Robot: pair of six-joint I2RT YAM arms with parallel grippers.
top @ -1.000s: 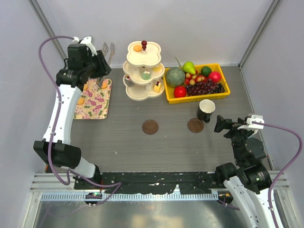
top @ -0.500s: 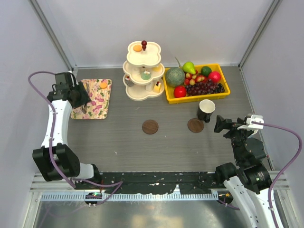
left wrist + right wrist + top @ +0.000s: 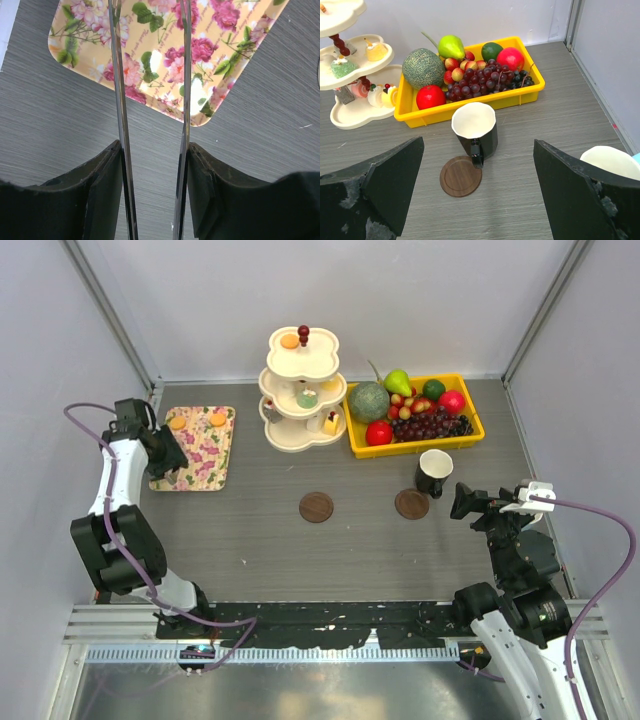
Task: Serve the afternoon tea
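Observation:
My left gripper is shut on metal tongs, whose two blades reach out over the near left part of the flowered tray; nothing shows between the blades. Two orange tarts lie at the tray's far end. The cream tiered stand carries an orange tart, a green piece and a yellow wedge. The black mug stands just behind a wooden coaster. My right gripper is open, facing the mug from the near side. A white mug rim shows at the right.
A yellow tray of fruit sits right of the stand, close behind the black mug. A second coaster lies at mid-table. Grey walls close in on the left and right.
My left arm has swung from beside the stand back to the left and down, bringing the tongs over the tray's near left part. The right arm has stayed still.

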